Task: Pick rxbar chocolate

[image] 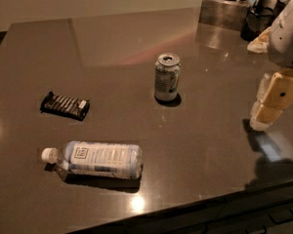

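Note:
The rxbar chocolate point(65, 105) lies flat on the dark countertop point(112, 38) at the left, a black wrapper with pale stripes and a white patch at its right end. My gripper point(263, 116) hangs at the far right edge of the view, pale fingers pointing down well above the counter, far from the bar and empty as far as I can see. The arm's white housing sits above it at the top right.
A silver drink can point(166, 77) stands upright in the middle. A clear water bottle point(95, 160) lies on its side near the front edge, below the bar. Metal containers and dark objects point(234, 4) stand at the back right corner.

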### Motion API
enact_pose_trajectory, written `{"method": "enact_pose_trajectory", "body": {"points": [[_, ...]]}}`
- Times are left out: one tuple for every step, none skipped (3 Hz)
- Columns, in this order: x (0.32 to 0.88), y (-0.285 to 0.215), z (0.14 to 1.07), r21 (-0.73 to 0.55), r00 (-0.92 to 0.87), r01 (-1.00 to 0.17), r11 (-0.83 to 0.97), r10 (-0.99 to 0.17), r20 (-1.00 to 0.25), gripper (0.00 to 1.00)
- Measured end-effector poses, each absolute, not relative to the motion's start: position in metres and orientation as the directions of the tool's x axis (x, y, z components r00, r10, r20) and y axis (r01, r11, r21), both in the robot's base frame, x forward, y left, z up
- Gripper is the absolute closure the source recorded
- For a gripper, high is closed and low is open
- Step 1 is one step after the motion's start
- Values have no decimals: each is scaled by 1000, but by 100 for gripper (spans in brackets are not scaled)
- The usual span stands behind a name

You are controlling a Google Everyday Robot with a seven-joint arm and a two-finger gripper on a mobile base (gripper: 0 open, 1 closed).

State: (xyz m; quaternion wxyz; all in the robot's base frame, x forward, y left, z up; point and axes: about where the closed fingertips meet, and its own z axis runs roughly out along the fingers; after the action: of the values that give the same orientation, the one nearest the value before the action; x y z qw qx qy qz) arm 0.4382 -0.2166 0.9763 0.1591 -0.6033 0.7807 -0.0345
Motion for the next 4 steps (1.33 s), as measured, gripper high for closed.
{"method": "enact_pose_trajectory", "body": {"points": [[438,-216,977,-248,-221,-930,270,-953,-208,0],[453,-201,985,-241,-219,-926,289,-935,-279,0],[473,-170,997,-221,-196,-931,290,-909,-367,0],[496,-123,999,-185,-169,-945,272,-884,-436,0]]}}
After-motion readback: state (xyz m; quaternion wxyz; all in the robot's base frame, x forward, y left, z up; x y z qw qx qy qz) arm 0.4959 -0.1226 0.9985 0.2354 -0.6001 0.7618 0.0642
